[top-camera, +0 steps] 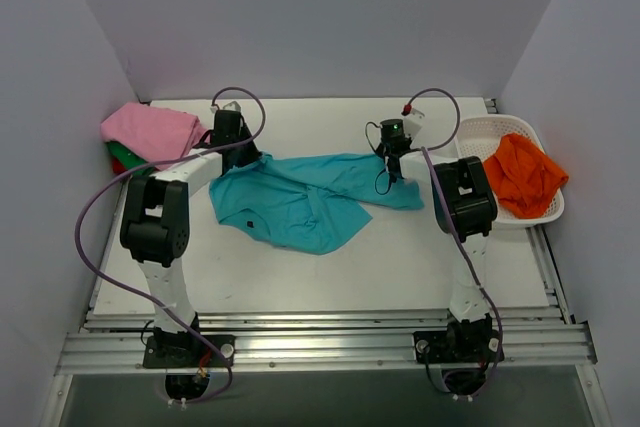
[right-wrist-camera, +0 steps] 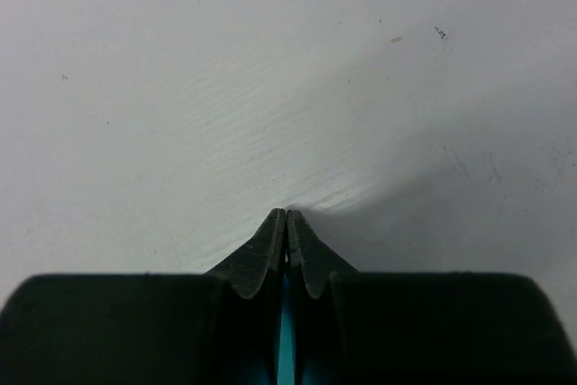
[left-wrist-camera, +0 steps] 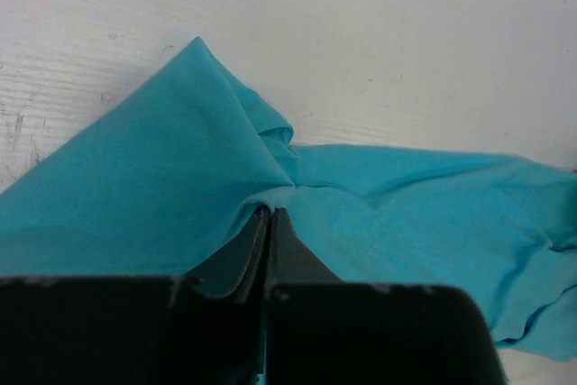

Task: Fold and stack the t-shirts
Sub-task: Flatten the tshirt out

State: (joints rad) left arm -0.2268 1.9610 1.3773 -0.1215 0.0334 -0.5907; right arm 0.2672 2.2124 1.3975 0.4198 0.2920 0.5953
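Left gripper [left-wrist-camera: 270, 215] pinches a corner of the teal t-shirt [top-camera: 300, 202], which lies rumpled across the scuffed white table [top-camera: 330, 277]; right gripper [right-wrist-camera: 286, 215] is pressed together on its right-hand edge. Pale grey walls [top-camera: 320, 17] box the table on three sides.

Left claw [left-wrist-camera: 271, 214] closed, right claw [right-wrist-camera: 286, 215] closed

Teal t-shirt [left-wrist-camera: 135, 187]: soft knit cloth, matt, fine creases. Table [right-wrist-camera: 270, 87]: wht, matt, faint grain streaks, few scuffs + specks. Left gripper [left-wrist-camera: 271, 214], right gripper [right-wrist-camera: 286, 215]: blk matt fingers, plastic or rubber, can't tell. Basket [top-camera: 480, 129]: wht lattice plastic, slight sheen. Orange t-shirt [top-camera: 522, 175], pink t-shirt [top-camera: 150, 130]: matt cloth. Front rail [top-camera: 320, 345]: bare metal, ribbed, dull shine.
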